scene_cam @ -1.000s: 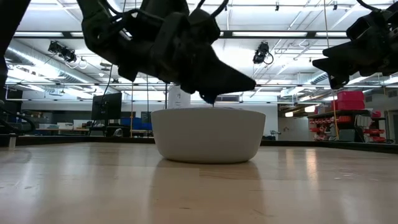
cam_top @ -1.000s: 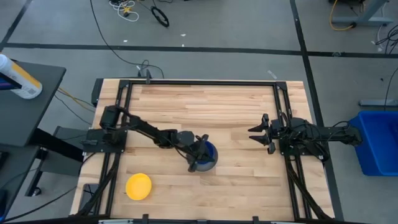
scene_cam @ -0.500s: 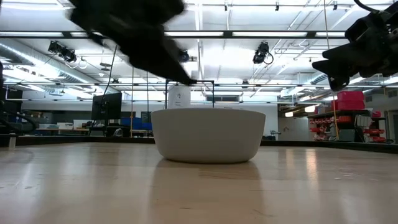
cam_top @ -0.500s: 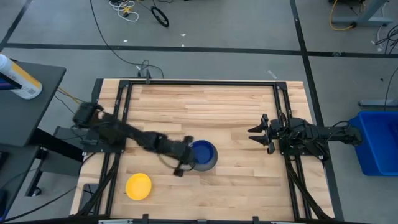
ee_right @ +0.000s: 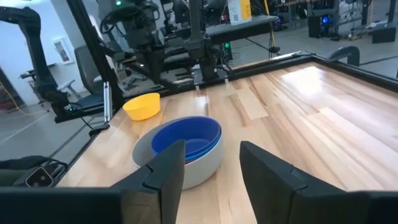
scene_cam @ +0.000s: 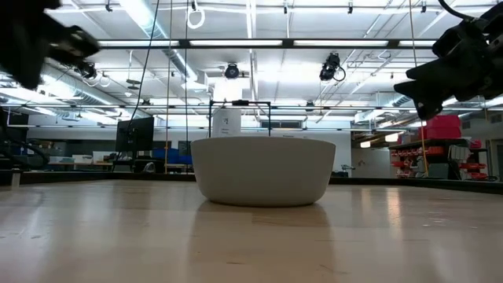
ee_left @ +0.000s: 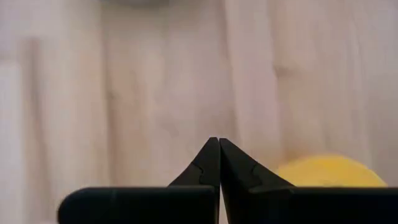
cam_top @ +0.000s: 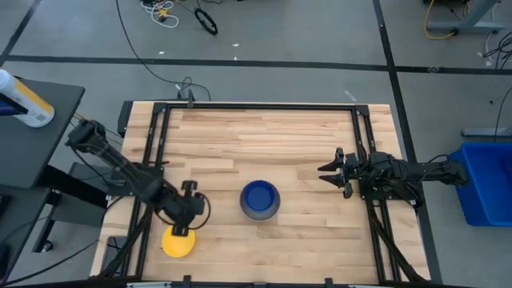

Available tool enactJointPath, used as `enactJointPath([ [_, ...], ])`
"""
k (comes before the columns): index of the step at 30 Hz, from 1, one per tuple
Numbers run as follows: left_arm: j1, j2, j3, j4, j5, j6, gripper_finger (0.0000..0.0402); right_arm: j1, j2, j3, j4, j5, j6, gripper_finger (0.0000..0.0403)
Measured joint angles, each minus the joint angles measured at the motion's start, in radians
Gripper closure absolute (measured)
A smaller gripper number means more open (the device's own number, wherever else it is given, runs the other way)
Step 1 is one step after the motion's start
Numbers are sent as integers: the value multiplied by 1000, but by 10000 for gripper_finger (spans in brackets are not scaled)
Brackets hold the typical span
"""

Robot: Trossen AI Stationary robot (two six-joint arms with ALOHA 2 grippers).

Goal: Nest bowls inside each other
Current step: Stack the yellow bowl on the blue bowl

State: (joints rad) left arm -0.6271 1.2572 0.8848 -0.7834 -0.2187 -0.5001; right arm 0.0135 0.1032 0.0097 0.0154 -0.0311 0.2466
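Observation:
A grey bowl (cam_top: 261,210) stands on its base near the table's middle, with a dark blue bowl (cam_top: 260,195) nested in it; both also show in the right wrist view as the grey bowl (ee_right: 202,171) and blue bowl (ee_right: 185,135). A yellow bowl (cam_top: 175,242) rests on the table near the front left, and is visible as the yellow bowl (ee_left: 329,171) in the left wrist view. My left gripper (cam_top: 184,230) hangs shut just above the yellow bowl's far rim, holding nothing. My right gripper (cam_top: 324,170) waits open at the right, pointing level toward the bowls.
Black frame rails (cam_top: 256,105) run along the table's far, left and right sides. Bare wood (cam_top: 264,140) lies between the bowls and the far rail. Off the table stand a blue bin (cam_top: 488,182) on the right and a dark side table (cam_top: 36,120) on the left.
My left gripper has risen from the nested bowls and swung toward the table's left and near edge, ending above the yellow bowl, its fingers shut throughout. The grey and blue bowls have stayed in place.

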Motion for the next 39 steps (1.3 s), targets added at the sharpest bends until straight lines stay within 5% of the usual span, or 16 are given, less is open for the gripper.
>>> enactJointPath([
  [6, -136, 6, -6, -29, -1, -187, 378, 0, 3, 0, 3, -25, 26, 235],
  [10, -207, 5, -6, -29, -73, -305, 323, 0, 3, 0, 11, -58, 26, 238],
  [20, -223, 9, -6, -34, -49, -412, 183, 0, 3, 0, 11, -60, 27, 236],
  [39, -247, 54, -239, 257, 31, -493, 185, 0, 12, 0, 13, -79, 27, 236],
])
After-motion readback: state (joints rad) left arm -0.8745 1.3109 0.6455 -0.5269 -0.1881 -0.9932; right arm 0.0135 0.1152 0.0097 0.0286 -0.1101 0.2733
